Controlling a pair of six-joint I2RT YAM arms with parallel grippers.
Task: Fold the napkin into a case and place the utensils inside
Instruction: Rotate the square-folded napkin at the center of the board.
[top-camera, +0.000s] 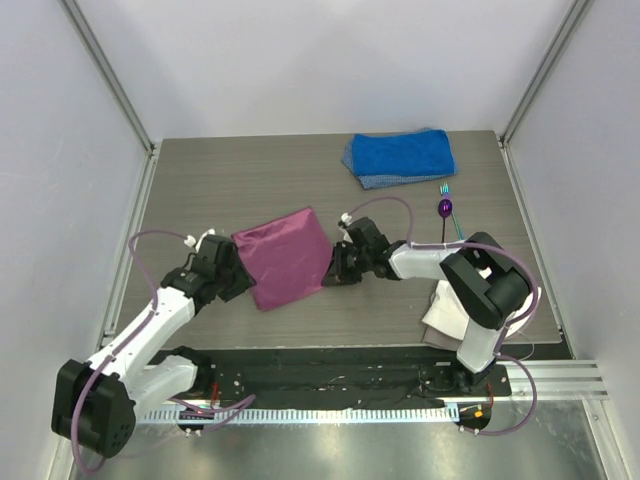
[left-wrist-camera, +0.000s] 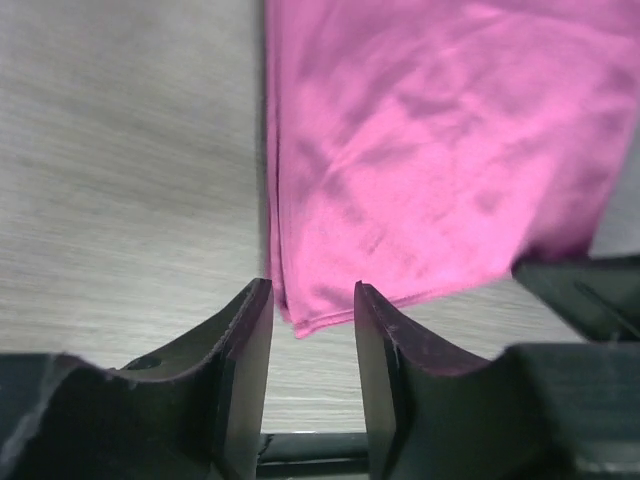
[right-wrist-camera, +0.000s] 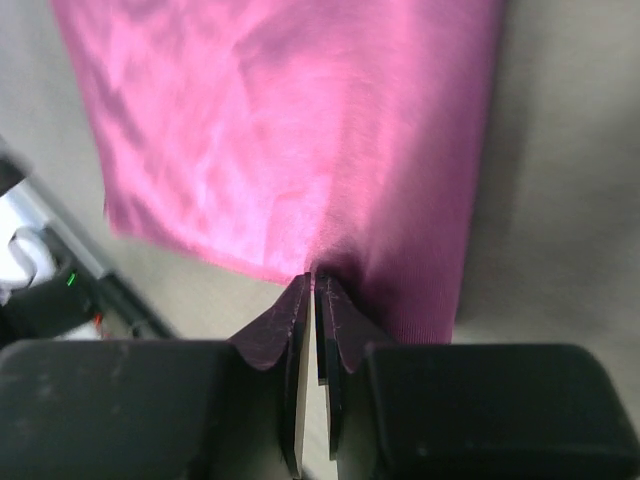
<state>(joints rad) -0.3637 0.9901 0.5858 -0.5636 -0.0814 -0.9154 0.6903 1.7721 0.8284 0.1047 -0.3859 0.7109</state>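
A: Napkin (top-camera: 285, 257): where is it entered?
B: Laid folded on the table (top-camera: 230, 180), mid-way; its right edge is pinched by the right gripper (right-wrist-camera: 316, 285), one corner is flanked by the spread left gripper (left-wrist-camera: 312, 295). Open grey wood-grain is seen toward the blue towel (top-camera: 400, 157).

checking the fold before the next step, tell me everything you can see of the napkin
The napkin is thin magenta-purple fabric with a slight sheen and soft creases, lying flat on the table as a tilted, roughly four-sided shape. One edge shows doubled layers, so it looks folded once. The right gripper is shut, pinching its edge; the left gripper is open, fingers either side of one corner.
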